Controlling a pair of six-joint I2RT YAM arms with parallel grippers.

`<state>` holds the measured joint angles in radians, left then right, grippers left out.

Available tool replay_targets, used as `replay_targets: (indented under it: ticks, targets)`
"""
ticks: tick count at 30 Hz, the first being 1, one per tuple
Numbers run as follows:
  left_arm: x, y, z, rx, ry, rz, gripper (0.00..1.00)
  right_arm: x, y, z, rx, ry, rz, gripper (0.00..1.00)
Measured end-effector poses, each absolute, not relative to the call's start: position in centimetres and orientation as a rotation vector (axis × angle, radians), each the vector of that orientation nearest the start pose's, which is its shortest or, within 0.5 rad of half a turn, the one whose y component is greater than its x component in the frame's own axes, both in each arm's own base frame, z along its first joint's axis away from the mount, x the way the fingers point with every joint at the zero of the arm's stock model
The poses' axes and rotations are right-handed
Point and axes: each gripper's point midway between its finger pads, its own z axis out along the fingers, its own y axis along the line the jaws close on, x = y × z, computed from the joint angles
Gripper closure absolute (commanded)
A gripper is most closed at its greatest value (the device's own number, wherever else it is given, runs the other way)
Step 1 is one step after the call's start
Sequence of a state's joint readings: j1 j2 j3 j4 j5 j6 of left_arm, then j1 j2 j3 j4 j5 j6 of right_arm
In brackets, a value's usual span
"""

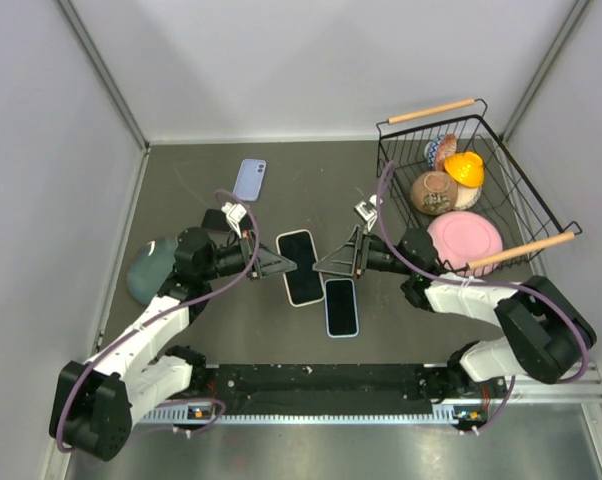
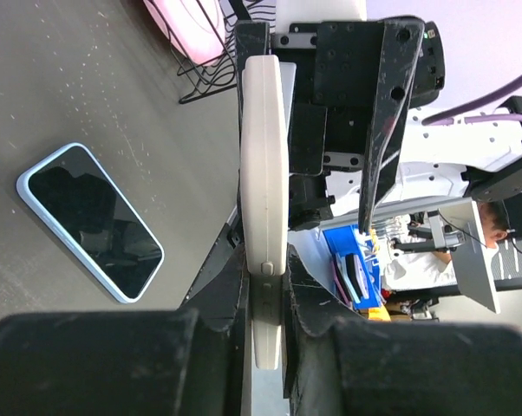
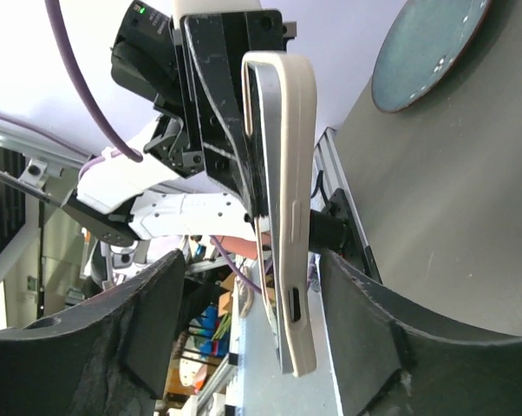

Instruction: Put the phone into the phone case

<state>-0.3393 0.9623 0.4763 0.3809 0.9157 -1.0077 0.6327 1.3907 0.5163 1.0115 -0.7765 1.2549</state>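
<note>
From above, the left hand and right hand meet nose to nose at mid-counter, with the phone between them, its dark screen up and framed by the cream phone case. That view does not show how either hand stands.

The left wrist camera does. It sees the cased phone edge-on, with the left hand clenched on its near end and a dark finger pressed against each flat side.

The right wrist camera sees the same slab from the other end. The right hand is released, and its two fingers stand apart from the case on either side. This view also shows a grey phone edge sitting inside the cream rim.

A blue-rimmed phone lies flat on the counter, just near and right of the held one. A lavender case lies far left of centre. A teal plate sits at the left, and a wire basket with a pink plate stands at the far right.
</note>
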Motion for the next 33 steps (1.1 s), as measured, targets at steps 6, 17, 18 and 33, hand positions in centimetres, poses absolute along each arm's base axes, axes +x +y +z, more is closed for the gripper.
replay_targets:
  ticks: [6, 17, 18, 33]
  targets:
    - [19.9, -23.9, 23.2, 0.144, 1.957, -1.702, 1.00, 17.6, 31.7, 21.4, -0.243, 1.899, 1.958, 0.37]
    - [20.7, -24.1, 22.1, 0.102, 1.992, -1.692, 1.00, 16.4, 31.7, 20.1, -0.246, 1.915, 1.992, 0.55]
    - [20.8, -24.1, 22.1, 0.103, 1.991, -1.690, 1.00, 16.4, 31.7, 20.1, -0.242, 1.914, 1.991, 0.58]
    - [20.1, -24.0, 21.0, 0.159, 2.072, -1.532, 1.00, 16.0, 31.9, 18.1, -0.140, 2.069, 1.781, 1.00]
